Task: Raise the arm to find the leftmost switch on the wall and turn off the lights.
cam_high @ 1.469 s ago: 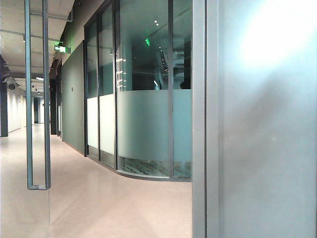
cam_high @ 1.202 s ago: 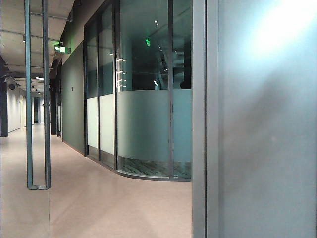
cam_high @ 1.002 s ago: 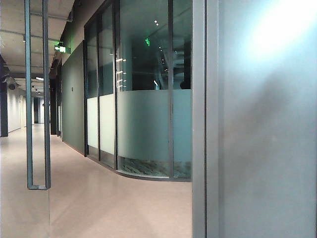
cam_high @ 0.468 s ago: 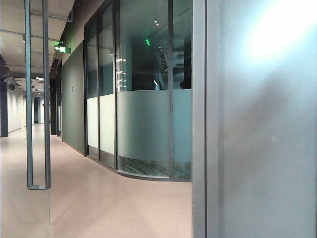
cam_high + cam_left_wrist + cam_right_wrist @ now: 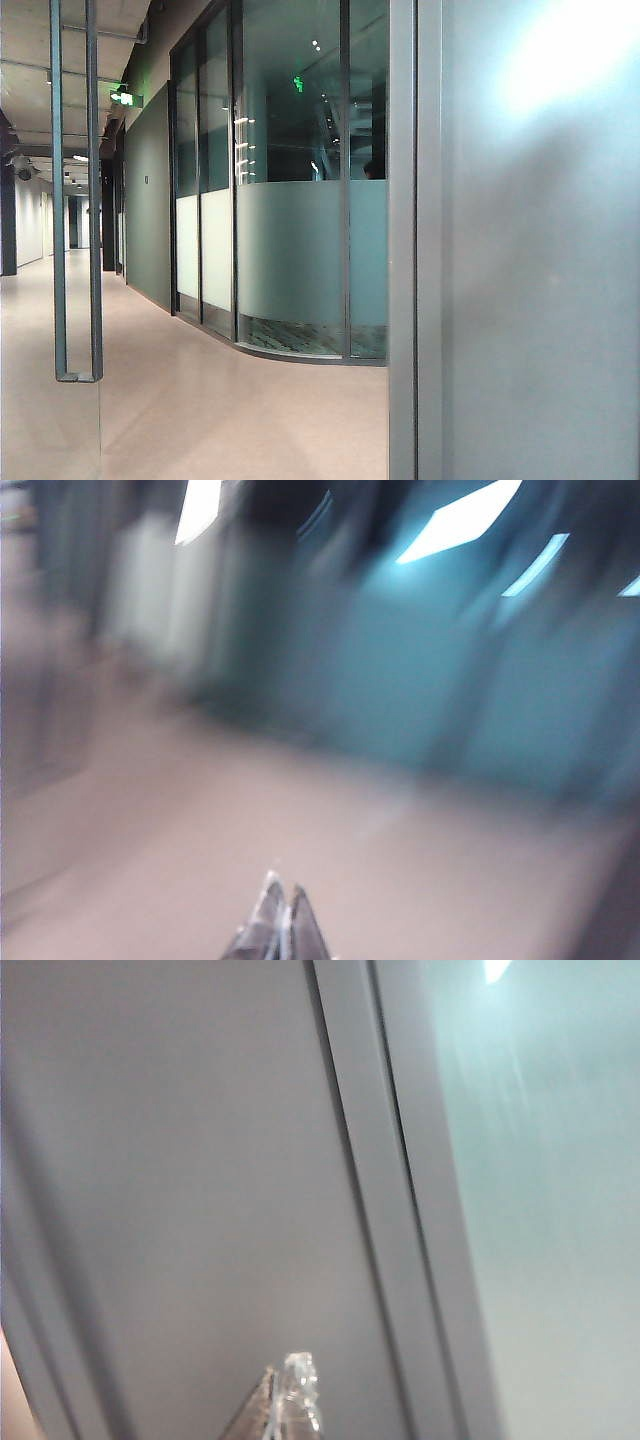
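Corridor scene, exterior view: the wall, a plain blue-grey matte panel, fills the right side, with a grey metal upright at its left edge and a bright glare patch near its top. A soft dark shadow slants across the panel; no arm or claw can be made out in this view, and no switch shows on the visible part of the wall. Left of the upright, a curved frosted-glass partition with dark frames bends back along the corridor; beyond it a green exit sign hangs by the ceiling. Pale floor runs into the distance. A tall door handle loop stands at the far left. Left wrist view: heavily motion-blurred; the left claw shows only as two tips pressed together at the frame edge, holding nothing, pointing out over the floor toward a teal glass front and bright ceiling light strips. Right wrist view: the right claw shows two tips meeting, with nothing between them, close to the grey wall; whether it touches the surface cannot be told. A grey upright runs diagonally beside it, with paler frosted glass on the far side of that post.
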Available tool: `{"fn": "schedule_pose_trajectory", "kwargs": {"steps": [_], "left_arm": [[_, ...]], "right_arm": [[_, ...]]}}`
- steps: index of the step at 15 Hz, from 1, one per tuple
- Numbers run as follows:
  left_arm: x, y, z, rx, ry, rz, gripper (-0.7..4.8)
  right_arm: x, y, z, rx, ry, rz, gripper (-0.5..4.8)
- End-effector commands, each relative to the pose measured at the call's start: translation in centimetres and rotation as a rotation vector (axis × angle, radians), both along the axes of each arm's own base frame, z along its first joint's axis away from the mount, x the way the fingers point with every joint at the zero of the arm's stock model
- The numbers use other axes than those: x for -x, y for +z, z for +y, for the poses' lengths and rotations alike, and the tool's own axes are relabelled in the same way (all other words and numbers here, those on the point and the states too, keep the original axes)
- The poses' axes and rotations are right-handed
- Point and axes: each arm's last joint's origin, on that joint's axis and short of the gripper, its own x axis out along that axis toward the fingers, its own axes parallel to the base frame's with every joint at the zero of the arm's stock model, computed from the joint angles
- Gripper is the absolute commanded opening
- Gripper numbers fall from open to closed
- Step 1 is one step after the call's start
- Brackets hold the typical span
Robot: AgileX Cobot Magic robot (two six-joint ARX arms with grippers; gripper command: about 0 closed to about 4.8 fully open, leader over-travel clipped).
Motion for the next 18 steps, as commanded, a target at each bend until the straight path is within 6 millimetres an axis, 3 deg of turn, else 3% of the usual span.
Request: {"fn": "schedule_pose_trajectory", "kwargs": {"steps": [1, 4, 5, 8, 9, 10, 14, 15, 18], "left_arm": [[2.8, 6.3, 0.1, 0.222, -0.135, -0.372, -0.05], [6.2, 13.4, 0.6, 0.208, -0.005, -0.546, -0.05], [7.1, 17.6, 0.7, 0.187, 0.02, -0.604, -0.05], [6.9, 23.9, 0.5, 0.161, -0.023, -0.656, -0.04], [6.0, 27.2, 0.2, 0.08, -0.085, -0.677, -0.04], [5.1, 28.8, 0.1, 0.025, -0.095, -0.69, -0.04], [-1.0, 34.0, -0.6, -0.073, -0.159, -0.657, -0.04], [-5.6, 35.8, -1.0, -0.114, -0.21, -0.6, -0.04], [-13.1, 37.0, -1.8, -0.178, -0.311, -0.468, -0.04]], "right_arm": [[2.9, 6.8, 0.0, -0.071, -0.023, -0.286, -0.01], [5.0, 13.6, -0.3, -0.132, -0.124, -0.419, -0.01], [4.9, 17.1, -0.3, -0.126, -0.106, -0.471, -0.01], [3.4, 21.9, 0.0, -0.069, -0.021, -0.498, -0.01], [2.2, 24.3, 0.1, -0.034, 0.032, -0.486, -0.01], [1.4, 25.7, 0.2, -0.001, 0.081, -0.474, -0.01], [-2.1, 31.2, 0.6, 0.101, 0.236, -0.451, -0.01], [-4.1, 33.3, 0.8, 0.158, 0.335, -0.436, -0.01], [-6.1, 34.9, 1.3, 0.206, 0.542, -0.38, -0.01]]}}
